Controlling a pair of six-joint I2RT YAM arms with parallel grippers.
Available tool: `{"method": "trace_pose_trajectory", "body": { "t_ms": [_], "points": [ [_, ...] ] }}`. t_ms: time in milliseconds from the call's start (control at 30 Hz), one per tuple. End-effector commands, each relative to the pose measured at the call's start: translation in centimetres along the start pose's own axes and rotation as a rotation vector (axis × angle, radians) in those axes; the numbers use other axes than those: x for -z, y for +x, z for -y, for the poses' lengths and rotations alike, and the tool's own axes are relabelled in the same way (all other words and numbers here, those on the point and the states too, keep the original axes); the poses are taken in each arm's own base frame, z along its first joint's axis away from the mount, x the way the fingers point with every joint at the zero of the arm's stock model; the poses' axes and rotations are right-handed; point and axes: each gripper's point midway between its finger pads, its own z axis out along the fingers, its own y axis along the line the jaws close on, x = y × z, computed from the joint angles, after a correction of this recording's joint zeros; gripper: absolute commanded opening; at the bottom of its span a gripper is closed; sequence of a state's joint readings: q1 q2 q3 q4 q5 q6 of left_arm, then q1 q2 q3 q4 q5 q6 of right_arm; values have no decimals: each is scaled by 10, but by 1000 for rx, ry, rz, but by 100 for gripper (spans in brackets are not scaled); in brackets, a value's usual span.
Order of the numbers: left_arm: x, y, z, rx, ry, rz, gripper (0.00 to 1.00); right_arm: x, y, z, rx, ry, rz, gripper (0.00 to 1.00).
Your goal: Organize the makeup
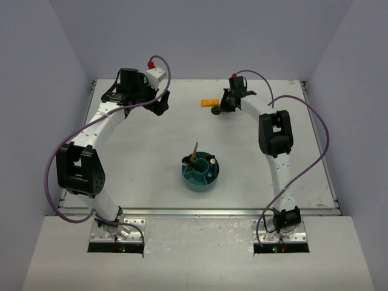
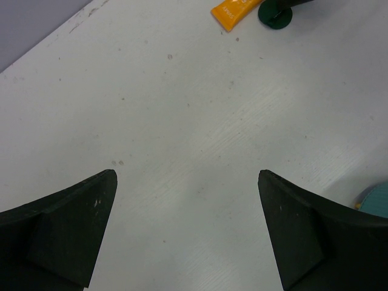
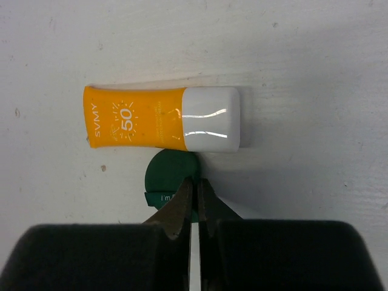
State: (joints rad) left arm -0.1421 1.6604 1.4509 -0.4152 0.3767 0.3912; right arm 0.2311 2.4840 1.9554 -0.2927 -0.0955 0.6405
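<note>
An orange-and-white tube (image 3: 160,118) lies flat on the white table at the far middle (image 1: 210,102) (image 2: 233,11). Just in front of it sits a dark green round compact (image 3: 168,173) (image 1: 214,111) (image 2: 276,14). My right gripper (image 3: 195,183) (image 1: 225,107) is shut, its tips meeting over the compact's right edge, and I see nothing between them. My left gripper (image 2: 188,182) (image 1: 160,108) stands wide open above bare table at the far left, holding nothing. A tan-handled brush (image 1: 194,151) leans in the teal divided bowl (image 1: 200,183) with other small makeup items.
The teal bowl stands mid-table between the arms, and its rim (image 2: 377,197) shows at the right edge of the left wrist view. Grey walls close in the table at the back and sides. Purple cables loop off both arms.
</note>
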Motion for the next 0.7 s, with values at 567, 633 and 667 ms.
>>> {"method": "trace_pose_trajectory", "body": {
  "t_ms": [567,633,667],
  "points": [
    [14,-18,-14,-16,-40,60,100,238,1,-115,936,-600,385,0],
    [14,-16,-14,-14,-38,55,100,258,27,-121,1035,-712,357,0],
    [13,-16,-13,-15,-36,55,100,280,55,-124,1179,-815,361,0]
  ]
}}
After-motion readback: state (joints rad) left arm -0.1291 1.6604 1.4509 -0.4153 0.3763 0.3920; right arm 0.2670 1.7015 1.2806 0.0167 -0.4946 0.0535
